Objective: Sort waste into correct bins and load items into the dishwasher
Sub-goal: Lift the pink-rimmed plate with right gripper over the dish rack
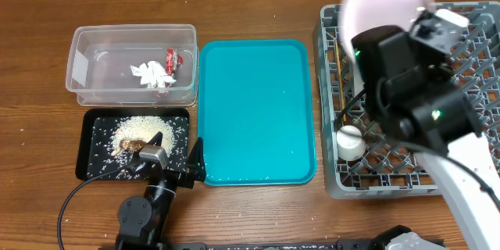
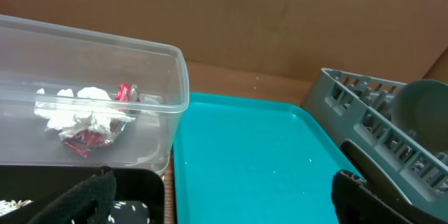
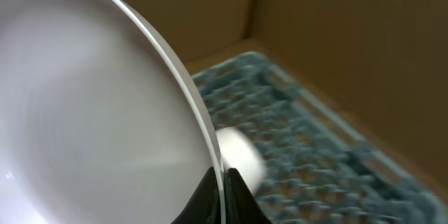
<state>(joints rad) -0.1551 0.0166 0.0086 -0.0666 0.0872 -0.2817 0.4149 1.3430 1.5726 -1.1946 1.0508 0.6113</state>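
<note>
The clear plastic rectangular tub holds a crumpled white tissue and, touching it, a small red snack wrapper. Just in front of it on the wooden table, the shallow black rectangular tray carries a heap of loose white rice grains with a brown food scrap at its near edge. The large teal tray lies between these and the big grey plastic dish rack, which contains a small white cup near its front left and a grey bowl. The right hand is clenched on the rim of a round pale pink plate, held tilted above the rack's far side and blurred. The left hand is released, fingers wide, low by the black tray's right end.
</note>
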